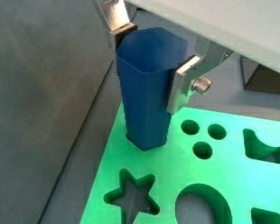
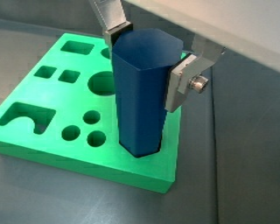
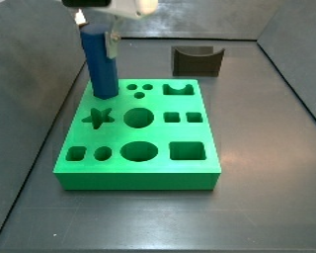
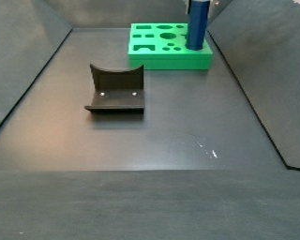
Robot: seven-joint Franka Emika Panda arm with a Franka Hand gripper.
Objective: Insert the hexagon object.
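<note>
Grey matte flooring fills both wrist views, where my gripper (image 1: 149,54) clamps the long solid-blue hexagonal plastic peg (image 1: 146,92) upright, its foot sunk in a corner hole of the green plastic board with shaped holes (image 2: 43,114). Both side views show the peg (image 3: 99,67) at that corner; a dark brown notched block (image 4: 115,91) sits well apart.

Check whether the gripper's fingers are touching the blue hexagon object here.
Touching. In both wrist views the gripper has its silver fingers pressed flat against opposite sides of the upright hexagon object, no gap showing, its lower end at the green board.
</note>
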